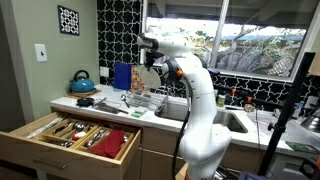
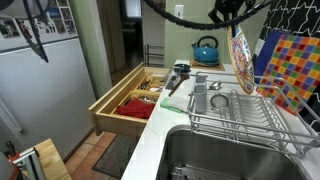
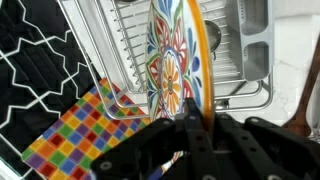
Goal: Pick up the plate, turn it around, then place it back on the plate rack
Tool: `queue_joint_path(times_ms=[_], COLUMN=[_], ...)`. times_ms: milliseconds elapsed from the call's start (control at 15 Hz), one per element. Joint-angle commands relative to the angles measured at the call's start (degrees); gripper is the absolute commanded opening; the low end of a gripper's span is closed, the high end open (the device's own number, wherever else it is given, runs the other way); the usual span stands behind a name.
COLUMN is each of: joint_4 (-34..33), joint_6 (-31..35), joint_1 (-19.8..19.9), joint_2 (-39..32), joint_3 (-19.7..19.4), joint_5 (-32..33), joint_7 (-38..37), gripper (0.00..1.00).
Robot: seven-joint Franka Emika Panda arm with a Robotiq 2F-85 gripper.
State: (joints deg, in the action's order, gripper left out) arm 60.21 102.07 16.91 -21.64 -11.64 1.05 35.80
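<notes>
The plate (image 3: 172, 55) is round with an orange-brown rim and a colourful floral face. It stands upright, edge-on to the wrist camera. My gripper (image 3: 200, 125) is shut on its rim and holds it just above the plate rack (image 3: 235, 60), a silvery wire rack. In an exterior view the plate (image 2: 241, 62) hangs from the gripper (image 2: 233, 28) over the back of the rack (image 2: 245, 115). In an exterior view the gripper (image 1: 151, 72) is above the rack (image 1: 140, 101) on the counter.
A teal kettle (image 2: 205, 48) stands behind the rack. A colourful mosaic panel (image 2: 292, 62) leans beside the rack. An open wooden cutlery drawer (image 2: 130, 98) juts out below the counter. The sink (image 2: 215, 155) lies next to the rack. Utensils (image 2: 178, 76) lie on the counter.
</notes>
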Motion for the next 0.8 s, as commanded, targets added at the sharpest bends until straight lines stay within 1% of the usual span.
queue_joint_path(times_ms=[0, 267, 333, 667, 733], joint_4=[-4.02, -6.78, -8.38, -14.18, -9.04], joint_6=[-3.72, -6.53, -7.96, -14.62, -11.82], joint_1=[2.86, 4.25, 5.31, 6.43, 4.95], joint_2=[-1.88, -3.64, -4.43, -7.92, -5.18], joint_3=[1.53, 2.66, 4.06, 6.04, 4.79], joint_5=[-3.34, -5.32, -5.22, -4.49, -3.84], joint_7=[12.84, 25.59, 28.36, 42.74, 37.29], gripper=[0.05, 0.05, 0.05, 0.05, 0.07])
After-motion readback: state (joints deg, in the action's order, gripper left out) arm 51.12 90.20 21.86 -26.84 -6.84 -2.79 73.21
